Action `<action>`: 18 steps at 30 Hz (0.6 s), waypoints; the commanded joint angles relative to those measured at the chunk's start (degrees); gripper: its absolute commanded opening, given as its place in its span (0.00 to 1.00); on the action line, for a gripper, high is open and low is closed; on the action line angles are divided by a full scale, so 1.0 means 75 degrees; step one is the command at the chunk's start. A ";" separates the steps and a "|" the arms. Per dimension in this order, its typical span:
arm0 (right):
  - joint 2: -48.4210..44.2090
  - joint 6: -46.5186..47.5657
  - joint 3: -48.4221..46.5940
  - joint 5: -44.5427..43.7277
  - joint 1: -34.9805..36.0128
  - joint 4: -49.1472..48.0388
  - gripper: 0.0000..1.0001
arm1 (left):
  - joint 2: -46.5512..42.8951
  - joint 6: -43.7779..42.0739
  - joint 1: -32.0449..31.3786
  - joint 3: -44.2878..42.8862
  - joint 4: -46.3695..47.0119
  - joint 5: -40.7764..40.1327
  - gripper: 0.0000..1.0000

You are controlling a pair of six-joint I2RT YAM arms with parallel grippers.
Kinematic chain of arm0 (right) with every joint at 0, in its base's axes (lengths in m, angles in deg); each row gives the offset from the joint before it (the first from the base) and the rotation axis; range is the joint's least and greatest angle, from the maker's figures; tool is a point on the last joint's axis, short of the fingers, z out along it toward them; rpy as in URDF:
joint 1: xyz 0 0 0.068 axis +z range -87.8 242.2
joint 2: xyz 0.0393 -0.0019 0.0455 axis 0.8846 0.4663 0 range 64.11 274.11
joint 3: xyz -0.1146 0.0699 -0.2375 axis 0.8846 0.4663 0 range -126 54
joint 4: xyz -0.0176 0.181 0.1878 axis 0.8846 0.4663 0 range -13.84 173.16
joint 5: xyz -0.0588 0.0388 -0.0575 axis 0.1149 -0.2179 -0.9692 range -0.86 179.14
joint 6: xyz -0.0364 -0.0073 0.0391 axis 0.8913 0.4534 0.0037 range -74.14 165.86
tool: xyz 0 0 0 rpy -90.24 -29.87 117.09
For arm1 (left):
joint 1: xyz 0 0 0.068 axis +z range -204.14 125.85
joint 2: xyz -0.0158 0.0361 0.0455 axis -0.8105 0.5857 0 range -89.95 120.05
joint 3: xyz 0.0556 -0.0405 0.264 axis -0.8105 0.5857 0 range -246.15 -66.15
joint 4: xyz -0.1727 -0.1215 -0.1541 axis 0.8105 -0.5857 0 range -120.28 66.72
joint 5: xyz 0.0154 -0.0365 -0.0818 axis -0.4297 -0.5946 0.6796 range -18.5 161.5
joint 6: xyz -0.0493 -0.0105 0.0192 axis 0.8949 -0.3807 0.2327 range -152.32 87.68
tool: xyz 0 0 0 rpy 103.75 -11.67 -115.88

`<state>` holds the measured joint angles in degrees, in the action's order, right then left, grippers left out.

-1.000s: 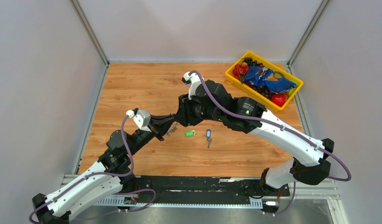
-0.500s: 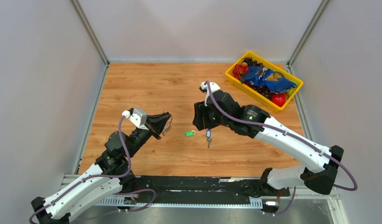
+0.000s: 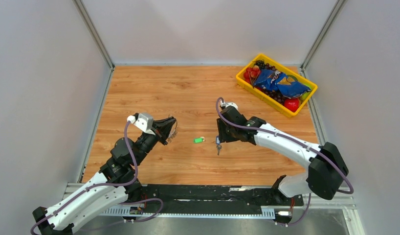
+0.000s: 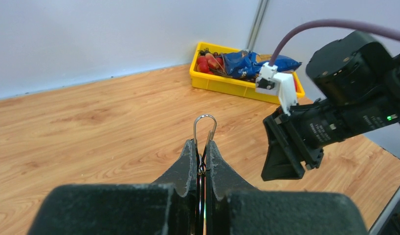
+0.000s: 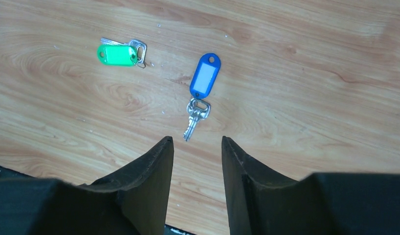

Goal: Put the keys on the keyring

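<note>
Left gripper [image 4: 201,149] clamps keyring [image 4: 205,122]; right gripper [image 5: 197,144] parted just above blue key [image 5: 202,88]. Risk: flat key skids as jaws close.

bare tabletop [image 5: 310,73] is lying open just ahead of the right gripper [image 5: 196,142], fingers standing apart; the blue-tagged key [image 5: 204,77] is sitting in line with the gap, clear wood showing on either side. the green-tagged key [image 5: 117,54] is resting further ahead and to the left, apart from it. ahead and right of the left gripper [image 4: 201,146], pinching the keyring [image 4: 205,115], the right arm [image 4: 335,117] is blocking the way, while open tabletop is stretching ahead and left; the yellow bin [image 4: 227,84] is standing far ahead.
</note>
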<state>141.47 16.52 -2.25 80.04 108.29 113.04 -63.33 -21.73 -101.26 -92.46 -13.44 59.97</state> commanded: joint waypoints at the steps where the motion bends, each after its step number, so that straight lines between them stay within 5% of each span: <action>1: 0.0534 -0.0128 -0.0011 -0.0015 0.0011 -0.0959 0.42 | -0.0011 0.0091 0.0012 -0.0123 0.0117 -0.0106 0.00; 18: 0.1887 -0.0118 0.0072 0.0181 0.0028 -0.1509 0.33 | 0.0018 0.0100 0.0019 0.0003 0.0162 -0.0138 0.00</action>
<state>154.32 16.37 -1.62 80.63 108.31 104.58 -63.09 -21.71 -101.26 -92.32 -14.14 59.32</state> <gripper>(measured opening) 0.332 0.044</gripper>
